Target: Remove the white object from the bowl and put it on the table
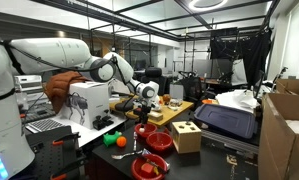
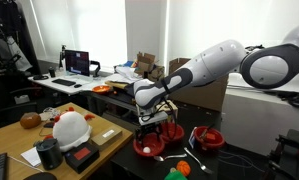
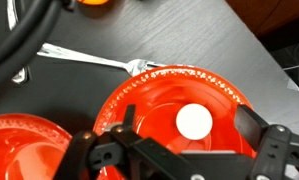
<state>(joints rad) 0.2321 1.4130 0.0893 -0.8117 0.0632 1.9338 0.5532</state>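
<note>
In the wrist view the white object (image 3: 195, 122), a small round white lump, lies in the middle of a red bowl (image 3: 159, 95) on the dark table (image 3: 224, 40). My gripper (image 3: 189, 128) is open just above the bowl, with one finger on each side of the white object and touching neither it nor the bowl. In both exterior views the gripper (image 1: 145, 112) (image 2: 153, 128) points down over that red bowl (image 1: 147, 131) (image 2: 146, 147) on the dark table. The white object shows beneath the gripper there.
A metal fork (image 3: 89, 58) lies just beyond the bowl, and a second red bowl (image 3: 19, 140) sits close beside it. One more red bowl (image 1: 150, 167) (image 2: 211, 137), a wooden block (image 1: 186, 136), an orange ball (image 1: 120, 141) and a white box stand nearby. A black cable (image 3: 29, 40) runs close to my wrist camera.
</note>
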